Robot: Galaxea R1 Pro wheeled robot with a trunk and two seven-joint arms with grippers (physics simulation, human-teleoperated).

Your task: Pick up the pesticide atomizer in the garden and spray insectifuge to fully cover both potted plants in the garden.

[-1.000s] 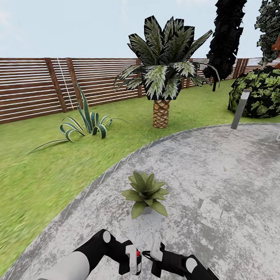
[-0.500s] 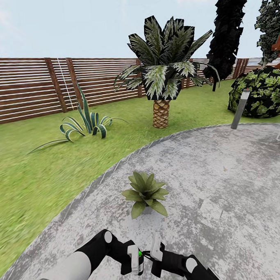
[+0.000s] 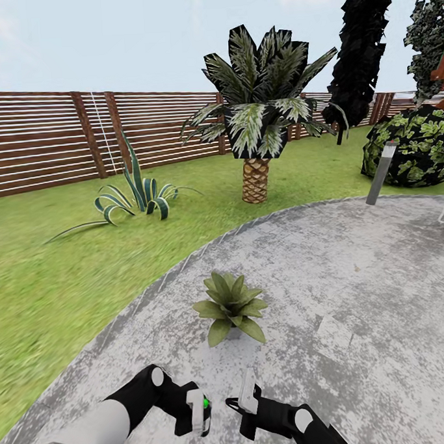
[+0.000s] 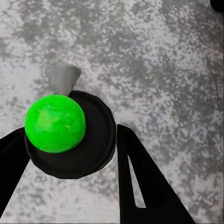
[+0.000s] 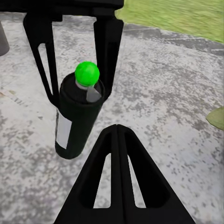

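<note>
My left gripper (image 3: 198, 412) is shut on the pesticide atomizer (image 3: 204, 408), a black can with a bright green ball top (image 4: 55, 123). In the left wrist view the fingers (image 4: 144, 182) flank the can over grey paving. In the right wrist view the atomizer (image 5: 77, 121) stands upright between the left arm's black fingers (image 5: 107, 46). My right gripper (image 3: 247, 396) is shut and empty, just right of the can and not touching it; its joined tips (image 5: 116, 135) point at the can. One potted plant (image 3: 231, 306), a low olive-green rosette, sits on the patio ahead of both grippers.
A grey patio (image 3: 356, 293) curves into green lawn (image 3: 49, 283) on the left. A palm (image 3: 255, 174), a striped-leaf plant (image 3: 137, 197), a dark bush (image 3: 413, 147) and a leaning grey post (image 3: 381, 173) stand farther off. A brown slatted fence (image 3: 42, 137) rings the back.
The atomizer's top has turned from red to green. My left gripper has shifted left with the can, widening the gap to the right gripper. The right arm has not moved.
</note>
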